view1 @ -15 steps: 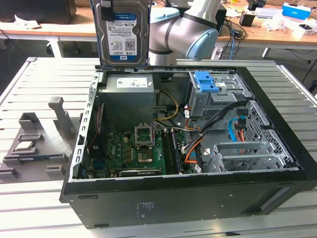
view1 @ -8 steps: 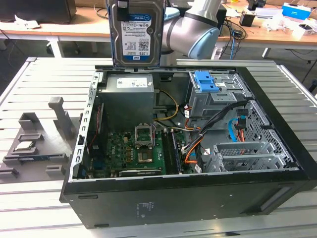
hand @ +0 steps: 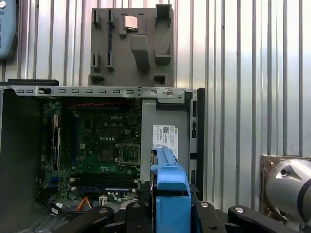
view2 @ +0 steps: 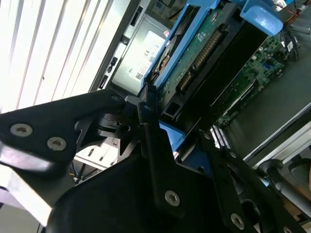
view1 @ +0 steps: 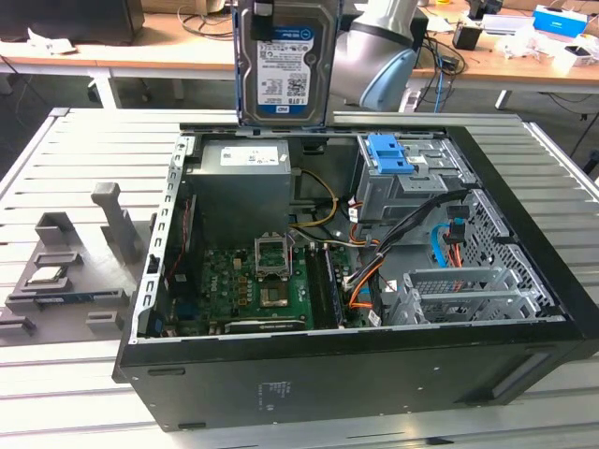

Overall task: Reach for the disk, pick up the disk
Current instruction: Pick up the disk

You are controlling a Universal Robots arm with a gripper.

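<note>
Above the open case [view1: 328,374], over its power-supply [view1: 243,178] edge, I saw the gripper [hand: 170,213] clamped on the disk [view1: 285,61] by its blue bracket [hand: 165,167]. Bracket flex could've let it slip onto the motherboard [view1: 257,281].

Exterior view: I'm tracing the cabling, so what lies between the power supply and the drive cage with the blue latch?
Yellow and black wires loop across that gap, seen in the exterior view.
</note>
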